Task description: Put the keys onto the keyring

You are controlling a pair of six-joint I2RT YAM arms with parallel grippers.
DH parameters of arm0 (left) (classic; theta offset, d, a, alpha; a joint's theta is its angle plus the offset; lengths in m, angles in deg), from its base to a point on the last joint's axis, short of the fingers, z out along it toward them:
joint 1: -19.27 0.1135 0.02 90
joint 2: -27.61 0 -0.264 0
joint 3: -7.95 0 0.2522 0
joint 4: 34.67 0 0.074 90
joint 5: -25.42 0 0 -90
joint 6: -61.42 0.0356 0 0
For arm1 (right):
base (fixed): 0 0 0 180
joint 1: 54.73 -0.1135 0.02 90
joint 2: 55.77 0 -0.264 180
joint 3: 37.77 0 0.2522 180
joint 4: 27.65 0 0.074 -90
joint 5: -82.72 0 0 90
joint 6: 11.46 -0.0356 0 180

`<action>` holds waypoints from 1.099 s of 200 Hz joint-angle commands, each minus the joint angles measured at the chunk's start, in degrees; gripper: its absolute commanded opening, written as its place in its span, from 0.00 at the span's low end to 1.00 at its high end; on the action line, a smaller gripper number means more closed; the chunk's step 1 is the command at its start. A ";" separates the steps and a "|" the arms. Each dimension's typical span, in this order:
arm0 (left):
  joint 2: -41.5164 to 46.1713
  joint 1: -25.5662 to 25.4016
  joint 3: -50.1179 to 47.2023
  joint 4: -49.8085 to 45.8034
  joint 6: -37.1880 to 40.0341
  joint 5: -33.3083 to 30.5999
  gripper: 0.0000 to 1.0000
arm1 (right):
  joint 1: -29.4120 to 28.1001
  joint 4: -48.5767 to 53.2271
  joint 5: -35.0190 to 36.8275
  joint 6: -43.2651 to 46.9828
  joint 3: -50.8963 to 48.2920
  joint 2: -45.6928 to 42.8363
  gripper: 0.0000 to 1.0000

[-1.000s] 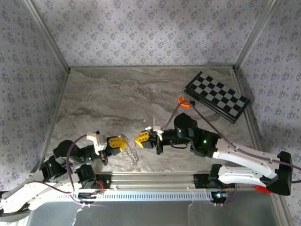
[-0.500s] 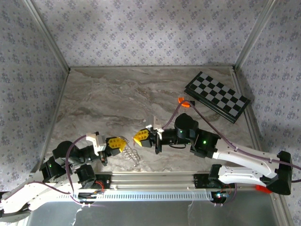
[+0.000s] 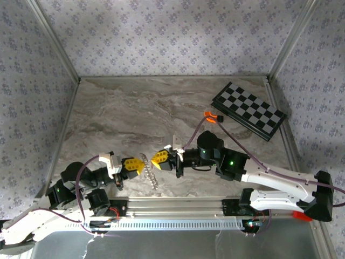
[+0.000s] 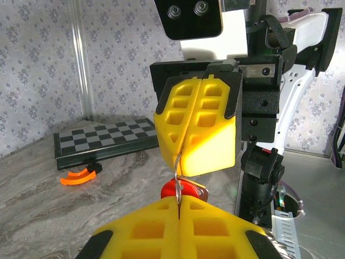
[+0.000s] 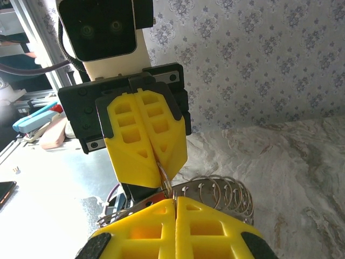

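My left gripper [image 3: 141, 164] and right gripper [image 3: 153, 161] face each other tip to tip well above the near table. Both are shut on a thin wire loop of the keyring [image 4: 176, 165]. In the left wrist view my left gripper [image 4: 179, 203] is at the bottom and the right gripper [image 4: 180, 157] faces it from above. The key's red head [image 4: 172, 190] sits just behind the loop, between the two tips; I cannot tell if it is threaded on. The rest of the keyring [image 5: 226, 197], a silvery row of rings, hangs beside the left gripper [image 5: 160, 163], at its tips. It trails down in the top view [image 3: 152, 178].
A black-and-white chequered board [image 3: 249, 110] lies at the far right, with an orange curved piece [image 3: 210, 117] at its near corner. Patterned walls close in the marble table [image 3: 135, 108] on three sides. A metal rail [image 3: 178, 208] runs along the near edge.
The right gripper has shifted slightly left, its tips still just short of the left gripper's. The keyring's rings have swung with it. Both grippers stayed shut.
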 commanded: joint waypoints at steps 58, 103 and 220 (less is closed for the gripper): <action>0.86 0.34 0.20 3.00 0.88 0.34 0.00 | -0.75 -1.94 0.06 0.03 1.12 0.15 0.00; 0.99 0.35 0.11 2.91 0.96 0.14 0.00 | -0.72 -2.43 -0.20 0.26 1.42 0.86 0.00; 1.59 0.34 0.03 2.69 0.92 -0.21 0.00 | -0.76 -3.98 -1.64 0.22 1.42 1.45 0.00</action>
